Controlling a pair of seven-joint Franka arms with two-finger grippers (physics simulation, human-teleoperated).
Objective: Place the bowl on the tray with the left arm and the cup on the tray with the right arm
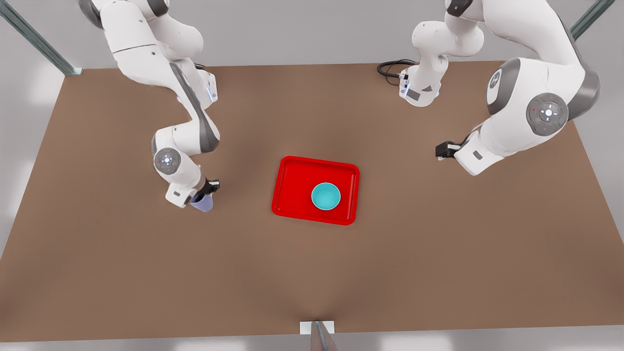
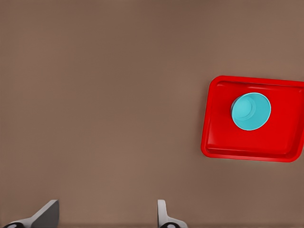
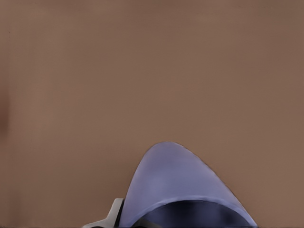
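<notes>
Bowl (image 1: 325, 196) sits inside the red tray (image 1: 292, 190) at the middle of the brown table (image 1: 312, 273), toward the tray's 4 o'clock corner in the front view. My right gripper (image 1: 207, 191), at the tray's 9 o'clock and well apart from it, pinches the lavender cup (image 1: 203, 202), tilted just above the table. My left gripper (image 1: 444, 150) waits near the tray's 2 o'clock, fingers (image 2: 47, 212) spread and holding nothing.
</notes>
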